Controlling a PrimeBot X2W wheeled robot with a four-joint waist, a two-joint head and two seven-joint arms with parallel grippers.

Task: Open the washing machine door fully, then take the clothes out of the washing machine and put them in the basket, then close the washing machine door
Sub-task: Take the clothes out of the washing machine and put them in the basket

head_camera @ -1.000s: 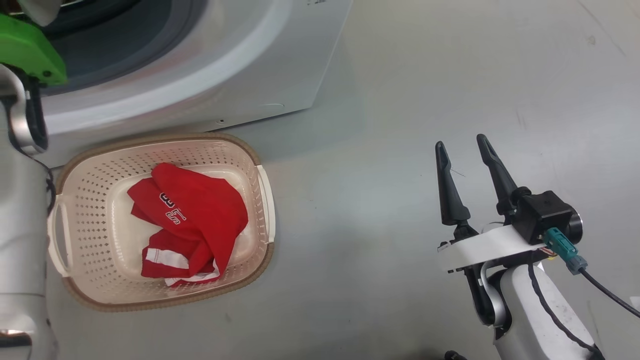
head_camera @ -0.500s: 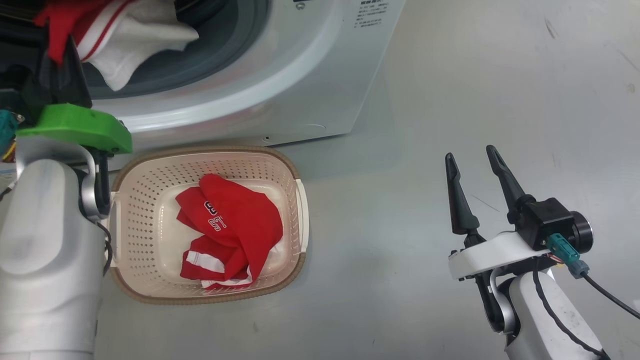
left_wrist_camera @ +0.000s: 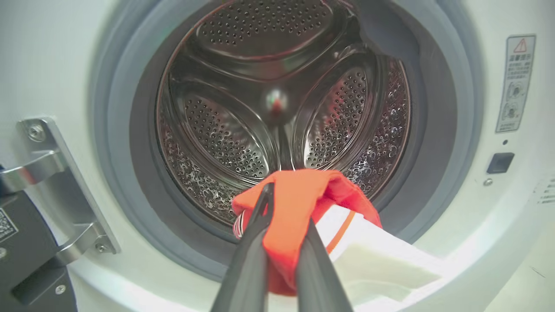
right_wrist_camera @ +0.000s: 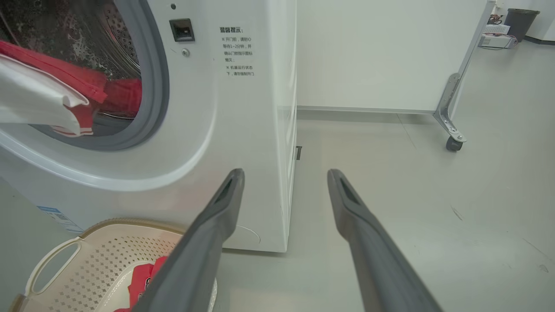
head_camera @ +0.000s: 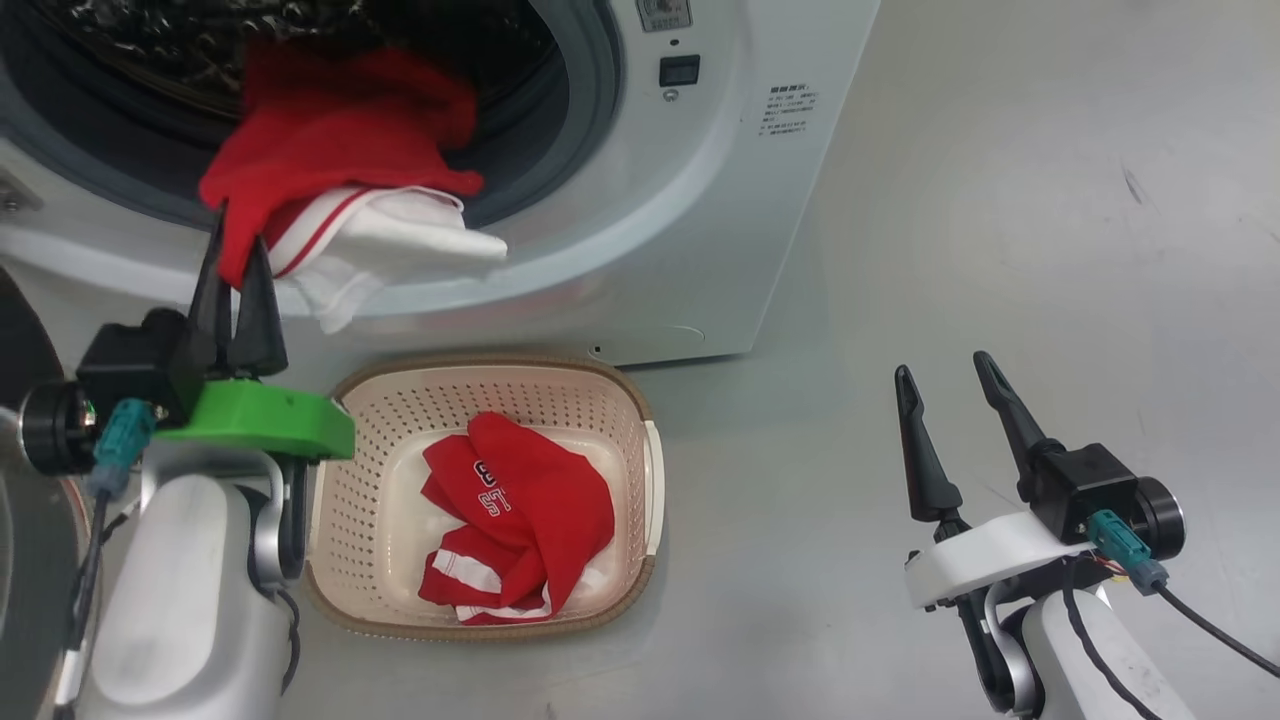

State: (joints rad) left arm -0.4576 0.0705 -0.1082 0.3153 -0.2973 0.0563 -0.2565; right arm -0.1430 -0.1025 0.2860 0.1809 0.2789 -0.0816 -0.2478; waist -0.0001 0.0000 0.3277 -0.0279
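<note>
The step in hand is the unloading. The washing machine (head_camera: 700, 200) has its port open and its door (head_camera: 14, 330) swung out to the left, the hinge bracket (left_wrist_camera: 56, 173) bare in the left wrist view. The left jaws are clenched on a red and white garment (head_camera: 330, 190). The two dark fingers (left_wrist_camera: 256, 251) pinch a fold of red cloth right at the lip of the port, and the white part spills out over the grey rubber ring (left_wrist_camera: 433, 130).

Behind the pinch the steel drum (left_wrist_camera: 277, 99) looks bare, though some red shows deeper inside the port in the right wrist view. I cannot tell whether that is the tail of this garment or another piece.

One red garment with white lettering (head_camera: 520, 510) already lies crumpled in the basket (head_camera: 480, 365). The basket sits on the floor (head_camera: 1000, 200) just in front of the machine, below the port. The right jaws are released and spread wide, holding nothing. They hang over bare floor, well apart from the basket on its right.

The next move, as I judge it, is to draw the held garment back until its trailing end clears the rubber ring, then swing it down over the basket and let go there. Loose cloth may drag on the ring or drape over the basket's rim, so the release wants to come well inside. Closing the door comes after that.
</note>
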